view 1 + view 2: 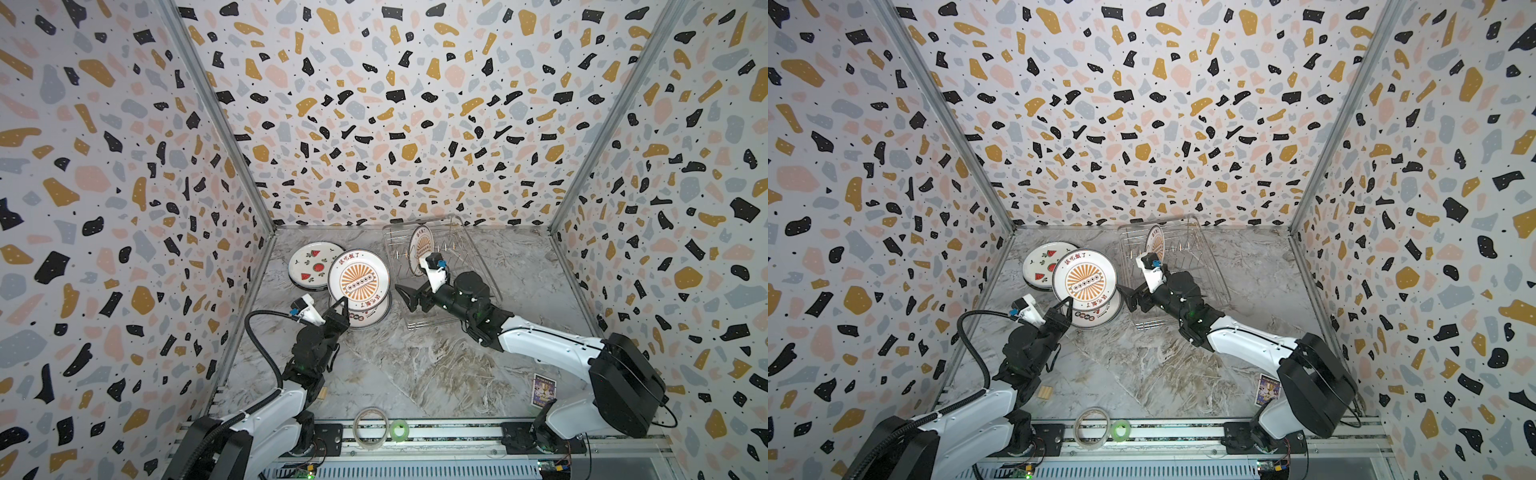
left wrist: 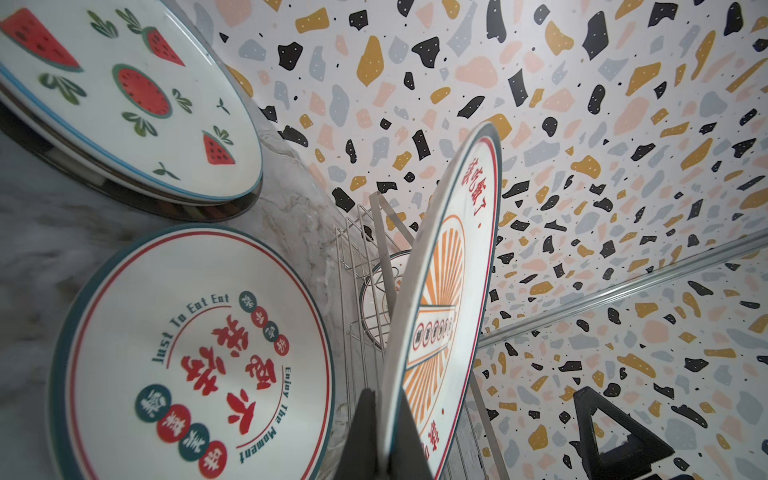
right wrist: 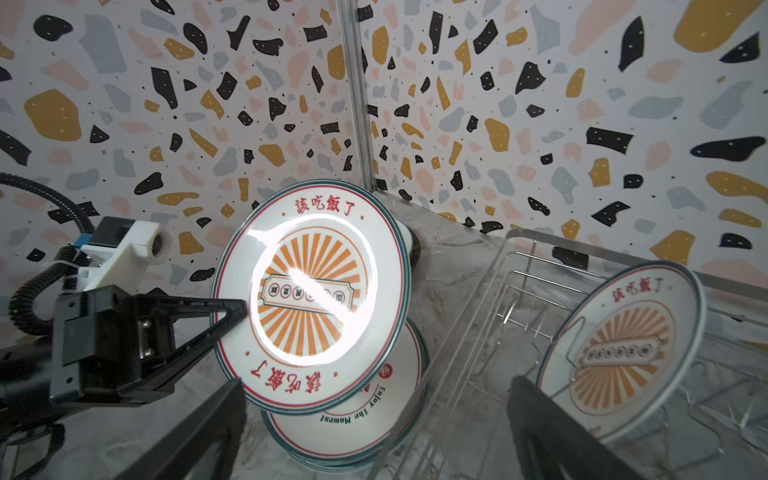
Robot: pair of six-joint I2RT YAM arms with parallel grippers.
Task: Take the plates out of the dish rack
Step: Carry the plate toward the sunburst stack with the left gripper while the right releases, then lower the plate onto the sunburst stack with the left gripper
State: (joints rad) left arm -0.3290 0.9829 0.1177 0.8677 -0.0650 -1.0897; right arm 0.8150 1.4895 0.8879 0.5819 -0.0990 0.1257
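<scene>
Stacking: round white orange-sunburst plate (image 1: 358,280) pinched by left gripper (image 1: 341,309), tilted over bench stack (image 1: 371,318). Right gripper (image 1: 409,299) spread wide, empty, beside silver wire dish rack (image 1: 478,253) holding one upright plate (image 1: 420,249). Next: lower flat, release.

One plate (image 1: 420,249) stands in the dish rack (image 1: 454,240); the plate stacks (image 1: 311,266) lie on the table (image 1: 415,365) to its left.

My sunburst plate (image 1: 358,279) is white with orange rays and red characters; the watermelon plate (image 1: 309,264) has red slices and green leaves.
</scene>
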